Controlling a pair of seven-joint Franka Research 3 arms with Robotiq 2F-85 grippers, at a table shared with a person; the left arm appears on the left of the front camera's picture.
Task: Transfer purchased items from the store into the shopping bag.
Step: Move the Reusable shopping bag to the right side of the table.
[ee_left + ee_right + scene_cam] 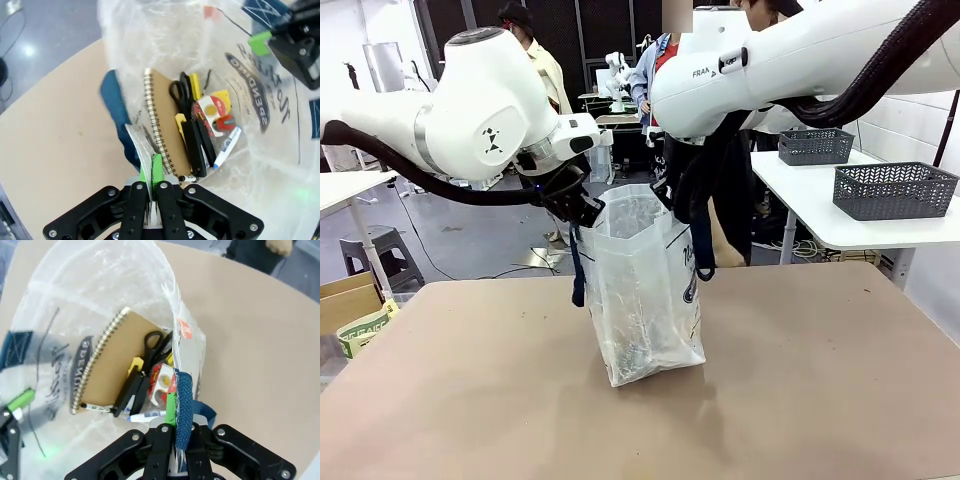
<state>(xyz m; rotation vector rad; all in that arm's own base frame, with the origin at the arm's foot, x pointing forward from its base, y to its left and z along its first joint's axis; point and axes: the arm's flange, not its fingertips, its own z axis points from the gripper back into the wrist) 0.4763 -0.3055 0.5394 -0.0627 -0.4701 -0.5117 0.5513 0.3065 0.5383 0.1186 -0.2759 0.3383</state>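
The translucent clear plastic shopping bag (pixel 645 300), with navy strap handles and a navy oval logo, stood upright near the middle of the tan table (pixel 820 390), its mouth spread from two sides. The left gripper (pixel 154 167) was closed, its green pads pinching the crinkled plastic rim on one side. The right gripper (pixel 175 415) was closed on the opposite rim, with a navy strap handle (pixel 183 395) caught between its fingers along with the plastic. The purchased items lay at the bottom of the bag: a flat brown spiral-bound notebook (pixel 167 120), black-handled scissors (pixel 181 95), a small red, white and yellow packet (pixel 216 112), some black-and-yellow pieces beside it, and a white marker pen (pixel 226 147). Judging from this, the loading step was at or near its end, with the two arms serving to hold the bag open. The next move would call for a taut, level rim if more was to be dropped in. Otherwise the two sides should be brought together evenly, so that the bag would not tip and the thin plastic would not slip from the pads.
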